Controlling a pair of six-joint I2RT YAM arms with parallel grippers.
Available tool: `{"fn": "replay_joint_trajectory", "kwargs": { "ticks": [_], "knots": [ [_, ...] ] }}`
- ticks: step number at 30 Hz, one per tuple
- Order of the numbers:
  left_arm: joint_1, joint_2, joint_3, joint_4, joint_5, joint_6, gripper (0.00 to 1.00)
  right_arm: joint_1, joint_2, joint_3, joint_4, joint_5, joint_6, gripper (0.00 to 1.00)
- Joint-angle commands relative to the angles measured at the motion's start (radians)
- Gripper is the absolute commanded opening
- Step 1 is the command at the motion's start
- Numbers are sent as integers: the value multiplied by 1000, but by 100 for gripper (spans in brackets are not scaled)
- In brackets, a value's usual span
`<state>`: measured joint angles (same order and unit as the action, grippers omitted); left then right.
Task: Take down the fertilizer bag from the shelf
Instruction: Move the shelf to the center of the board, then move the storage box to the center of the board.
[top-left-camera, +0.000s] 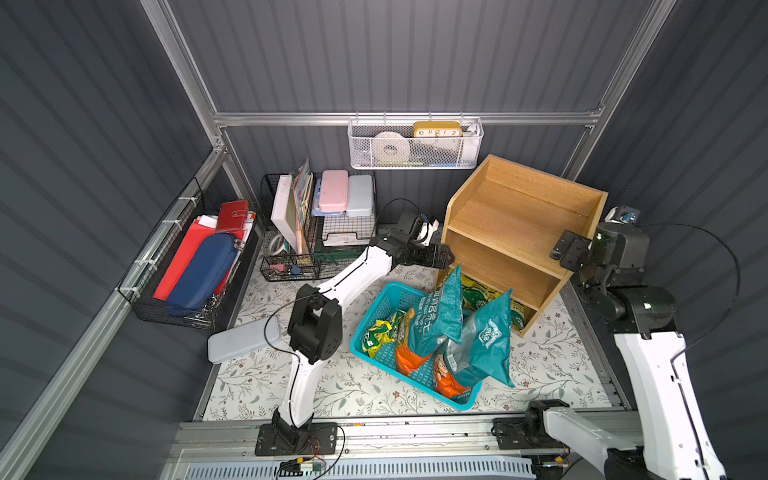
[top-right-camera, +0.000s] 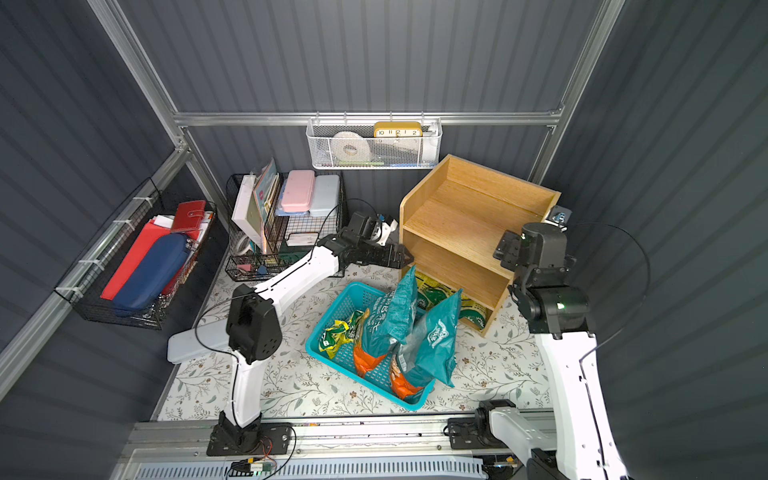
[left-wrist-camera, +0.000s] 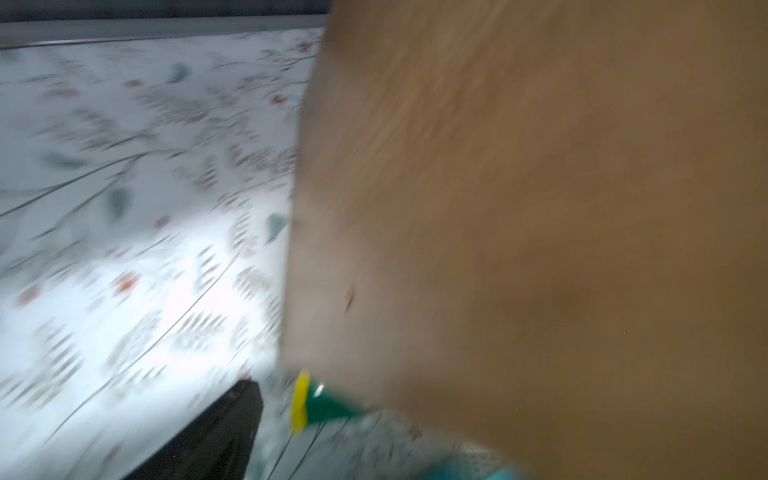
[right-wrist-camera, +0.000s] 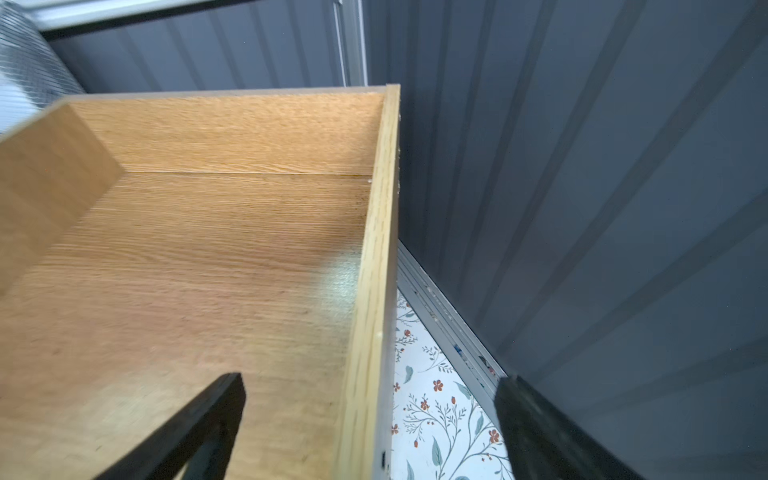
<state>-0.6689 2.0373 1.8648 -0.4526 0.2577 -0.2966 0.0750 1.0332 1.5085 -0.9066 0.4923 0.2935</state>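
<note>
"On the shelf (top-left-camera: 519, 216), or off it: where is the fertilizer bag (top-left-camera: 492, 332)?"

"Off it, as far as I can tell. It is teal and glossy, with a round white emblem, and stands tilted in front of the bottom tier at the edge of the turquoise basket (top-left-camera: 370, 316), beside a second teal bag (top-left-camera: 444, 316). Green-and-yellow packs (top-left-camera: 478, 297) lie in that bottom tier."

"And the grippers?"

"The right gripper (right-wrist-camera: 370, 380) has its fingers spread wide astride the shelf's right side panel, gripping nothing. The left gripper (top-left-camera: 444, 255) hangs beside the shelf's left panel, above the second teal bag. Its wrist view is blurred, but the jaws look wide, with nothing held."
</note>
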Motion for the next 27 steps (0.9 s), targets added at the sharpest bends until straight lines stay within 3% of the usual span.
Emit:
{"fn": "replay_joint_trajectory", "kwargs": {
  "ticks": [1,5,9,14,18,24,27],
  "knots": [
    [21,-215,-85,23,-124,57,99,84,2,109,-112,33,-46,99],
    [26,-377,-168,-42,-188,116,100,311,49,207,-226,214,-55,99],
    [35,-490,-282,-172,-344,140,99,470,102,231,-295,207,0,95],
    [88,-583,-568,-98,-272,93,92,635,158,198,-260,186,24,91],
    [105,-534,-663,-16,-247,86,87,676,149,160,-150,109,19,99],
    [120,-367,-626,38,-227,85,84,674,28,-12,131,-214,-7,99],
    [123,-312,-616,47,-206,85,79,674,1,-29,134,-197,5,91]
  ]
}}
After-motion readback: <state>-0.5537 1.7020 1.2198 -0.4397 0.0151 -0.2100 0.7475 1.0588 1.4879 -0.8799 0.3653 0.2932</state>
